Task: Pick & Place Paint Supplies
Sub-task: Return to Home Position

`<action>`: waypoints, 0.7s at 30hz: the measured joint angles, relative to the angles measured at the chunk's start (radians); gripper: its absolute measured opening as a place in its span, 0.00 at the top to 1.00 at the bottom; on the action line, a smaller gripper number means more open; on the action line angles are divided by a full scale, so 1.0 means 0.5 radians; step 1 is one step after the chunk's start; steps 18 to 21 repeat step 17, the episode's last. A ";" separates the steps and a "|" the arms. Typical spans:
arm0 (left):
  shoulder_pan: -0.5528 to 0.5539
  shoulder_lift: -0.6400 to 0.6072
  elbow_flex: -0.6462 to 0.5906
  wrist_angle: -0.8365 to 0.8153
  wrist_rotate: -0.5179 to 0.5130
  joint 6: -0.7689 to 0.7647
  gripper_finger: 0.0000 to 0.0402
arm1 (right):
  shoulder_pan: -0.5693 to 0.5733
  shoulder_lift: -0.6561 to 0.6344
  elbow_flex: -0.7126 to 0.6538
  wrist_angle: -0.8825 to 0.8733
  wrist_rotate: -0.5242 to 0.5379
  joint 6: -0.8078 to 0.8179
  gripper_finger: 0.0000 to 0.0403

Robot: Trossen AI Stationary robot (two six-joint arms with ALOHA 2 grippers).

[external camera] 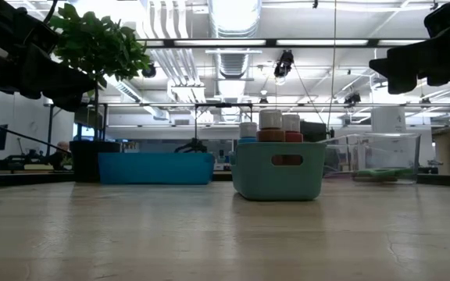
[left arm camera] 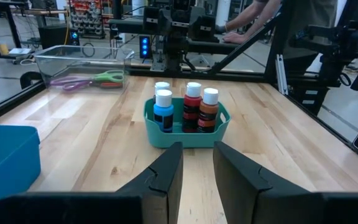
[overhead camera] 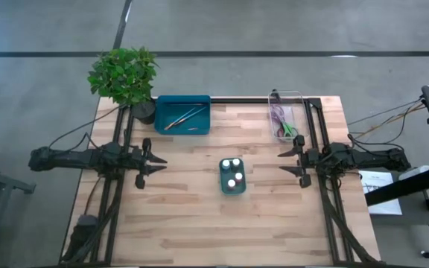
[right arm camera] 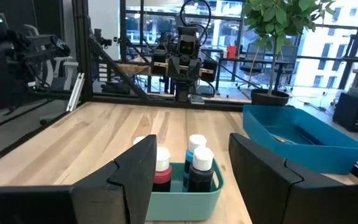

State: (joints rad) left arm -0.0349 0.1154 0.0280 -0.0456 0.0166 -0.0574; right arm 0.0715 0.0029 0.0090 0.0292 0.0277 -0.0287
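Several white-capped paint pots [overhead camera: 233, 173] [left arm camera: 185, 106] stand upright in a small teal tray [overhead camera: 232, 190] at the table's middle. Thin brushes [overhead camera: 183, 117] lie in a blue tray [overhead camera: 162, 126] at the far left. Scissors with purple and green handles [overhead camera: 285, 125] [left arm camera: 86, 81] lie in a clear tray [overhead camera: 298, 97] at the far right. My left gripper [overhead camera: 159, 162] [left arm camera: 197, 149] hangs open above the table, left of the pots and pointing level at them. On the pots' right, my right gripper [overhead camera: 283, 162] [right arm camera: 192, 146] faces them, open as well. Neither touches anything.
A potted plant [overhead camera: 125, 78] stands at the far left corner beside the blue tray. Dark frame rails [overhead camera: 319, 141] run along the table's left and right sides. A person [left arm camera: 272, 18] stands beyond the right edge. Bare wood [overhead camera: 222, 231] stretches to the near edge.
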 joint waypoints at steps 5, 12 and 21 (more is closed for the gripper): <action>0.000 0.000 0.000 0.000 0.000 0.000 0.76 | 0.000 0.000 0.000 0.000 0.000 0.015 0.51; 0.000 -0.001 0.000 0.000 0.000 0.000 0.76 | 0.000 0.002 0.000 0.000 0.000 -0.002 0.51; 0.000 -0.001 0.000 0.000 0.000 0.000 0.76 | 0.000 0.002 0.000 0.000 0.000 -0.009 0.51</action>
